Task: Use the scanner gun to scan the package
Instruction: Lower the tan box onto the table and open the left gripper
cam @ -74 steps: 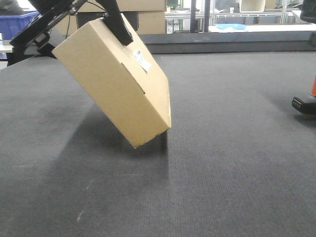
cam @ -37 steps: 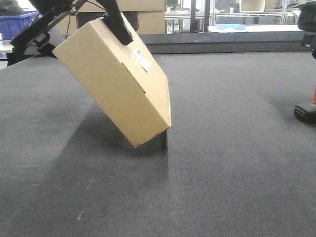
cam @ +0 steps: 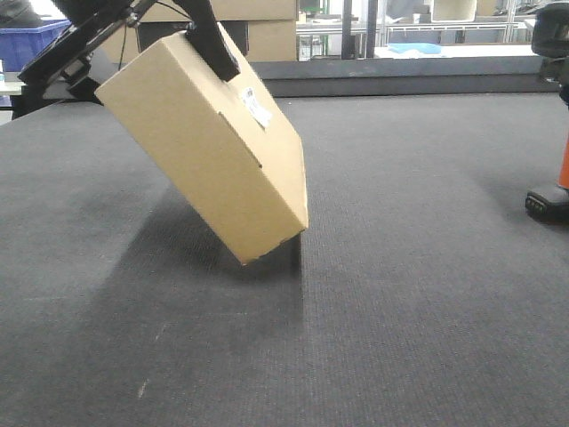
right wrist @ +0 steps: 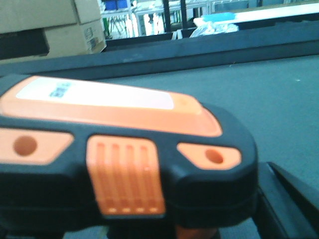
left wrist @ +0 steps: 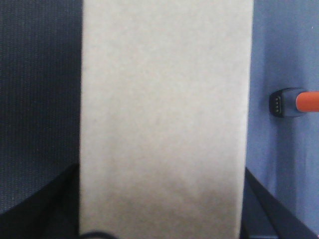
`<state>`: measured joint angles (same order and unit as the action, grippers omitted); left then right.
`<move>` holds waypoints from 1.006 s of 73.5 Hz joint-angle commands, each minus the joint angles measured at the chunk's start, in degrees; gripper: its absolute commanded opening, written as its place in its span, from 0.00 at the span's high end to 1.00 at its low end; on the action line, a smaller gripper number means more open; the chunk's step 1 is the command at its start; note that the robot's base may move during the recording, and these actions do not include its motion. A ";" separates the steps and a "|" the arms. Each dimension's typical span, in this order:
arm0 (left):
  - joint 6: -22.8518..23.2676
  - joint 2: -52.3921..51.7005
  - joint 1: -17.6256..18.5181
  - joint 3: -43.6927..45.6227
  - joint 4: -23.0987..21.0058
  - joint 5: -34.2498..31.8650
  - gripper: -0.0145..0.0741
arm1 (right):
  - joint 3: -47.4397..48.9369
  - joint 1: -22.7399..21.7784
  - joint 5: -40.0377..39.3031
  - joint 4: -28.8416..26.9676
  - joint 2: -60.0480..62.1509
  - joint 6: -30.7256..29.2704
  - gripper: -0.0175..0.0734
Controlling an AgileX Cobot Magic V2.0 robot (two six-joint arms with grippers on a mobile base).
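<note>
The scanner gun [cam: 547, 203] is cut off at the right edge; the package [left wrist: 164, 119] blurs close-up, ends cropped.

Package tilted on the table, scanner far to its right.
The package [cam: 209, 147] is leaned on its lower corner left of the table's [cam: 400, 338] middle, its upper end held in the left hand [cam: 142, 67]. The scanner [cam: 549, 203] is seen well apart at the right edge, and boxes [cam: 267, 27] are stacked behind.
</note>
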<state>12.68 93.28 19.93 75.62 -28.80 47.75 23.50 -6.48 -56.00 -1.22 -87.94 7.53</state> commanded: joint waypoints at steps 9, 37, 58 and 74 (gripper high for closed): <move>0.34 -0.94 0.41 0.09 -0.56 -0.62 0.96 | -2.33 -0.20 -1.43 0.65 3.43 -0.15 0.19; 0.01 -0.94 0.41 0.09 -0.56 0.75 0.96 | -8.71 -0.20 -4.77 0.65 4.23 -0.13 0.19; -0.24 -0.94 -0.04 0.09 -0.46 0.85 0.96 | -16.09 -0.20 -7.00 0.65 12.07 -0.13 0.19; -3.89 -3.48 -2.26 0.09 2.63 4.40 0.96 | -20.47 -0.20 1.98 1.22 24.42 -0.13 0.22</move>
<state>10.06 92.38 18.73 75.62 -27.92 51.06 4.15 -6.48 -57.89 -0.97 -68.31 7.53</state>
